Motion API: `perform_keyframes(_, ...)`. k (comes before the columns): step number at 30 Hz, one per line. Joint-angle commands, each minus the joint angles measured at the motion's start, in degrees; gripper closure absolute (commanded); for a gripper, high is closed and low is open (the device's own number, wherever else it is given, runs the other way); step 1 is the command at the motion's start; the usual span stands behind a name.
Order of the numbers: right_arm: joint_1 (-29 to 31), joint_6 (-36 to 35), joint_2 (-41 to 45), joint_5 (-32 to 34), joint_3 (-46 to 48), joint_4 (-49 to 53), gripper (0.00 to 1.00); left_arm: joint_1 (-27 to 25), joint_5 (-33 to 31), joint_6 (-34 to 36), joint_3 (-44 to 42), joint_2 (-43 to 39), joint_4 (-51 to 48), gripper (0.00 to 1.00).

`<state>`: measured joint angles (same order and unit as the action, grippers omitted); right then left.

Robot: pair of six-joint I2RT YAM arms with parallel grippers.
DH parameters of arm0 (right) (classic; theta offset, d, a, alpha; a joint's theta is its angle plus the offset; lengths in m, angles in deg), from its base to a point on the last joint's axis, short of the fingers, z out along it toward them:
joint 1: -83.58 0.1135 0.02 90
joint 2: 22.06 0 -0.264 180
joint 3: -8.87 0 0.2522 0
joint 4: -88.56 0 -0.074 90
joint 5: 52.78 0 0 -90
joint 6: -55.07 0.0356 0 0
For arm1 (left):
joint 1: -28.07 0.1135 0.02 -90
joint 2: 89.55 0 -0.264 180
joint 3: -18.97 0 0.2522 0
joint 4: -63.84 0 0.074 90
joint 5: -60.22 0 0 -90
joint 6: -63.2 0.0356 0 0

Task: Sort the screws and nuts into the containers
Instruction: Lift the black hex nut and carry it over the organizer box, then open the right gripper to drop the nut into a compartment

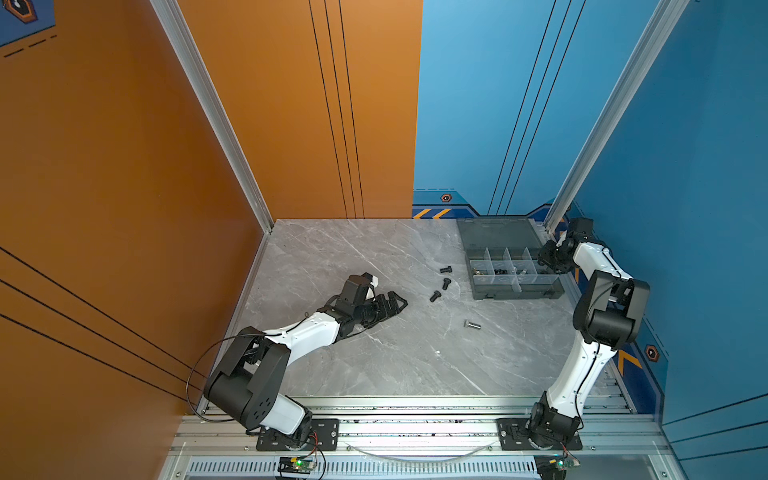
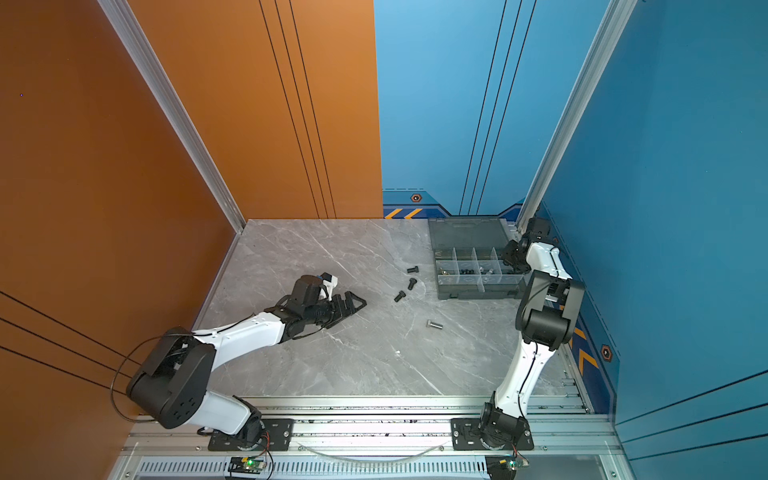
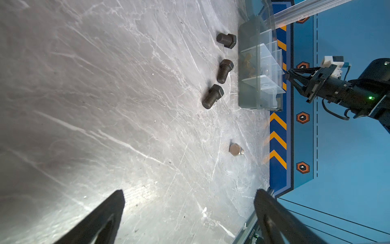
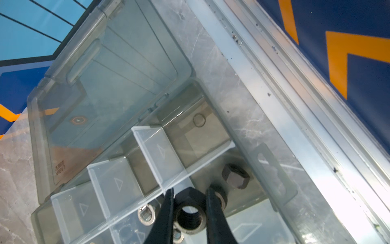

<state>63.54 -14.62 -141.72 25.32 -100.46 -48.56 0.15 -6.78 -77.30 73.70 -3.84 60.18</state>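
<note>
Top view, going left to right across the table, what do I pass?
left gripper → three black screws → silver screw → right gripper, shut on a black nut. The organizer box spans the last two, so it's left out.

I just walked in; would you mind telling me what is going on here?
The right gripper holds a black nut in its fingers over the open organizer box, near a compartment holding a loose black nut. The left gripper is open and empty, low over the table. Three black bolts and one silver bolt lie unsorted on the table.
</note>
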Motion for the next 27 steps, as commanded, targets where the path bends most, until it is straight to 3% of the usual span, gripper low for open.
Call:
perform_keyframes(1,-1.0,-1.0,-2.0,1.2,-1.5,1.0,1.00,-0.4,1.3,0.0,1.4,0.7,0.5,0.02)
perform_keyframes(18,-1.9,-0.6,-4.6,-0.2,-2.6,0.8,1.00,-0.5,1.5,0.1,2.6,1.6,-0.1,0.02)
perform_keyframes(23,-1.7,-0.3,-4.6,-0.3,-2.5,1.0,0.89,-0.5,1.5,0.1,2.4,1.4,0.1,0.03)
perform_keyframes(27,-1.6,-0.3,-4.5,-0.5,-2.5,1.2,0.75,-0.5,1.6,0.1,2.4,1.3,0.1,0.02)
